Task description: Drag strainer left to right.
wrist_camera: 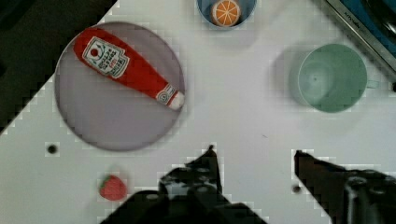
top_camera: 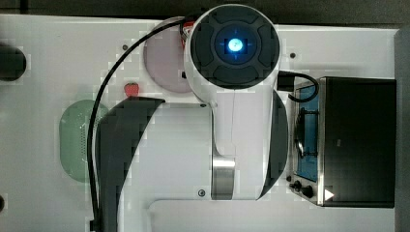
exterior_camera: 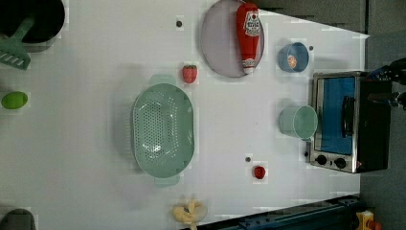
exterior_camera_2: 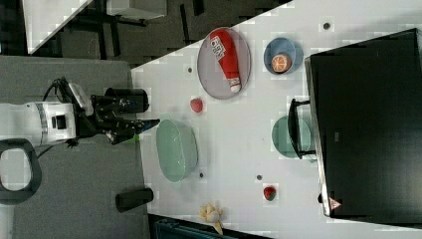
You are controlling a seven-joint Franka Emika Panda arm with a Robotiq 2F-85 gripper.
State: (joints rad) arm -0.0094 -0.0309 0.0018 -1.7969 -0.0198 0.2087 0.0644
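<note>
The strainer (exterior_camera: 163,134) is a pale mint-green oblong colander with rows of tiny holes, resting on the white table (exterior_camera: 95,158). It lies at the top view's left (top_camera: 75,140), partly under the arm's dark link, and left of centre in the right view (exterior_camera_2: 176,149). My gripper (exterior_camera_2: 147,124) hangs high over the middle of the table, well to the right of the strainer in the top view. In the wrist view the gripper (wrist_camera: 256,163) is open, with bare white table between its two dark fingers (wrist_camera: 210,170).
A grey plate (exterior_camera: 218,48) holds a red ketchup bottle (exterior_camera: 249,36). Near it are a blue bowl (exterior_camera: 293,56) with an orange slice, a mint cup (exterior_camera: 298,121), a toaster oven (exterior_camera: 349,122), a strawberry (exterior_camera: 189,73), a small red fruit (exterior_camera: 259,172) and a banana (exterior_camera: 190,212).
</note>
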